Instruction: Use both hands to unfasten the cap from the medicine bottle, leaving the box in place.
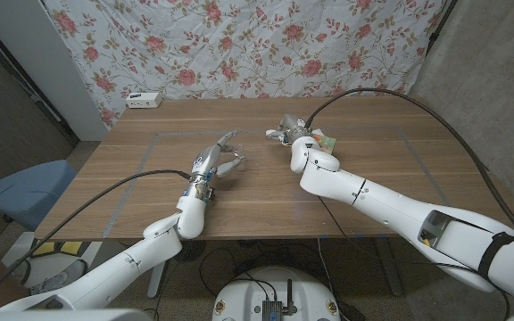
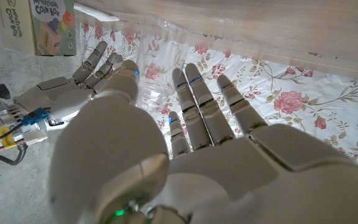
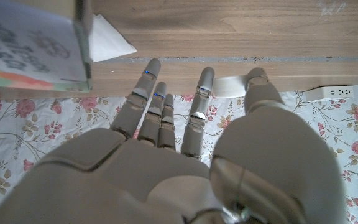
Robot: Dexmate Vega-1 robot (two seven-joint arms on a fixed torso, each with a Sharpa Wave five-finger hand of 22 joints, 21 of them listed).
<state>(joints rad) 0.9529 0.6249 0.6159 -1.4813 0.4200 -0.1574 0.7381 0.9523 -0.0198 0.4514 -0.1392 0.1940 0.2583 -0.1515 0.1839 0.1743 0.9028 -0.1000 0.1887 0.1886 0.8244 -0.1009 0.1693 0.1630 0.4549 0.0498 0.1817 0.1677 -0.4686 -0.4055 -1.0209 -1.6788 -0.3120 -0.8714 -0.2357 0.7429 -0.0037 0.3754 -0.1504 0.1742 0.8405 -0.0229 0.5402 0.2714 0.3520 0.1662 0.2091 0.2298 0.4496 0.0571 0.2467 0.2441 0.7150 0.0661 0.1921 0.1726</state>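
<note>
Up close, left hand (image 2: pixel 166 149) grips clear bottle (image 2: pixel 157 62) (cap (image 3: pixel 232 86) by right hand (image 3: pixel 185 155))

In the head view the bottle (image 1: pixel 236 163) by the left hand (image 1: pixel 212 166) is a faint, clear blur, too small to show whether its cap is on. The right hand (image 1: pixel 291 134) covers most of the box (image 1: pixel 327 141) there. In the right wrist view the box (image 3: pixel 33 46) is blurred and cut by the picture's edge. In the left wrist view the bottle (image 2: pixel 160 62) is partly hidden behind the fingers (image 2: pixel 194 106).
</note>
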